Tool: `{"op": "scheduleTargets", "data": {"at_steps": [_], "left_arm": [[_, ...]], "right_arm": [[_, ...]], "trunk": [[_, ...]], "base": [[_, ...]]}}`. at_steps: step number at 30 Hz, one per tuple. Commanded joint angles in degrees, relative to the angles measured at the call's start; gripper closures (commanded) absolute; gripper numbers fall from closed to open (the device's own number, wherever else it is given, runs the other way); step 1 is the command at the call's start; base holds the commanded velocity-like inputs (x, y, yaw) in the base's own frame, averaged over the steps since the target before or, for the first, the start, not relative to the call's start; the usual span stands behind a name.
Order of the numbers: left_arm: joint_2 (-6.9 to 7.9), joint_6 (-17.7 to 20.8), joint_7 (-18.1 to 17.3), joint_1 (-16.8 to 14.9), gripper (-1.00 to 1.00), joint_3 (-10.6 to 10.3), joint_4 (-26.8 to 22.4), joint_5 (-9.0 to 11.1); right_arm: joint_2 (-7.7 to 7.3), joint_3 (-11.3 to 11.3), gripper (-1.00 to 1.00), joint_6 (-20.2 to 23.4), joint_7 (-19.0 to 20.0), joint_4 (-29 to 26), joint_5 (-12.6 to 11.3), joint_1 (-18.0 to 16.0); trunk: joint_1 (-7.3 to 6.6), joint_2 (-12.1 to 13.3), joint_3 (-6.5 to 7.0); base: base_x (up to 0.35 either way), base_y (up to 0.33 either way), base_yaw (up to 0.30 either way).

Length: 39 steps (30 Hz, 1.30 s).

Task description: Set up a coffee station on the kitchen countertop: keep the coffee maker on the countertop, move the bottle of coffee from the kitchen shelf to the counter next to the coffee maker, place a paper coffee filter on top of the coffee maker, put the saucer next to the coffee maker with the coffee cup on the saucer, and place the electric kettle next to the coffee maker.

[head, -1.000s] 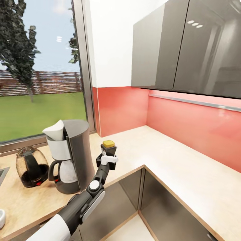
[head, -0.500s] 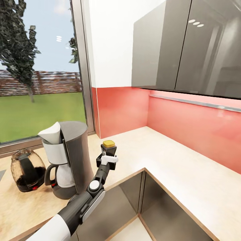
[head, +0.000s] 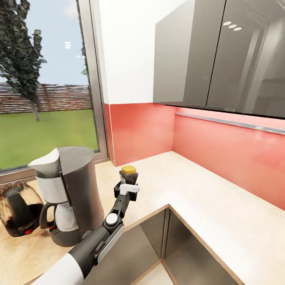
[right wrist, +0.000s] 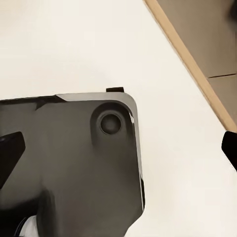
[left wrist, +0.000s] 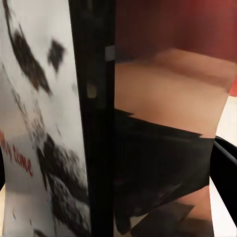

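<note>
Bottle of coffee at frame centre, clamped in my left gripper above countertop. Coffee maker lower left, filter on top, kettle beside. Right gripper state: cannot tell.

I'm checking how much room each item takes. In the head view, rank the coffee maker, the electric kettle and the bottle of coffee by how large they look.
1. coffee maker, clearly largest.
2. electric kettle, cut off by the picture's edge, so its rank is less sure.
3. bottle of coffee, smallest, held in the left gripper.
</note>
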Motion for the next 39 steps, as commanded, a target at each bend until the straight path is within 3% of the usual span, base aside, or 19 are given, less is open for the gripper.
{"op": "scheduleTargets", "data": {"at_steps": [1,8,10,11,14,18,35,39], "left_arm": [[0.03,-0.4,0.4,-0.1,1.00,-0.2,0.0,0.6],[-0.13,-0.6,0.4,1.0,1.00,-0.2,0.1,1.0],[-0.91,-3.2,0.6,2.0,1.00,0.0,0.5,0.9],[-3.50,-8.0,6.1,2.9,1.00,0.1,6.9,0.8],[-3.90,-8.7,8.1,3.0,1.00,0.2,8.3,0.8],[-3.85,-11.3,10.2,3.0,1.00,0.6,8.8,0.9],[-3.67,-11.5,12.5,4.1,1.00,2.3,10.5,1.2],[-3.77,-11.5,13.4,4.4,1.00,4.2,10.4,1.3]], "right_arm": [[0.02,-0.4,-1.00,-0.2,0.1,0.1,0.0,0.0],[0.02,-0.4,-1.00,-0.2,0.1,0.1,-0.1,0.0],[0.02,-0.4,-1.00,-0.2,0.1,0.1,-0.1,0.0],[0.02,-0.3,-1.00,-0.2,0.1,0.1,-0.1,0.0],[0.02,-0.2,-1.00,-0.1,0.1,0.2,0.0,0.0],[0.02,-0.2,-1.00,-0.2,0.1,0.2,0.0,0.0],[0.02,-0.1,-1.00,-0.1,0.1,0.2,0.0,0.0],[0.02,-0.1,-1.00,-0.1,0.1,0.2,0.0,0.0]], "trunk": [[0.02,0.0,-0.02],[0.02,0.0,-0.02],[0.02,0.0,-0.02],[0.02,0.0,-0.02],[0.02,0.0,-0.02],[0.02,0.0,-0.02],[0.02,0.0,-0.02],[0.02,0.0,-0.02]], "base": [[0.019,-0.010,0.000],[0.004,-0.002,0.000],[0.000,0.000,0.000],[0.000,0.000,0.000],[0.000,0.000,0.000],[0.000,0.000,0.000],[0.099,0.000,0.000],[0.000,0.000,0.000]]}}
